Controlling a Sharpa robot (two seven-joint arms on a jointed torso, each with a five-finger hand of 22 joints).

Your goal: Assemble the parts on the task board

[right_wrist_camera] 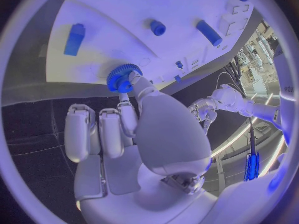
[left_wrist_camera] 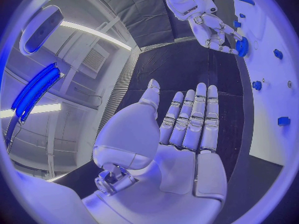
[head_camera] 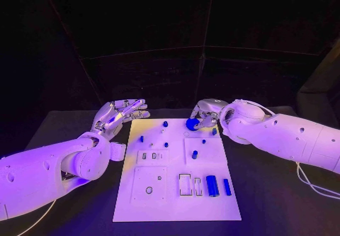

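The white task board (head_camera: 177,204) lies in the middle of the table. My right hand (head_camera: 207,114) is over the board's far right corner and pinches a blue gear (head_camera: 192,124) between thumb and a finger; the right wrist view shows the gear (right_wrist_camera: 121,78) at the fingertips, just over the board (right_wrist_camera: 118,15). My left hand (head_camera: 120,115) hovers beside the board's far left corner, fingers straight and apart, holding nothing. In the left wrist view its flat palm (left_wrist_camera: 187,134) faces the right hand (left_wrist_camera: 209,22) and the gear (left_wrist_camera: 241,46).
Small blue pegs (head_camera: 165,124) stand on the far half of the board. A short blue cylinder (head_camera: 194,155) stands mid-board. A thick blue cylinder (head_camera: 211,186) and a slim blue bar (head_camera: 227,187) lie near the rectangular slots (head_camera: 185,184). Black table (head_camera: 269,196) surrounds the board.
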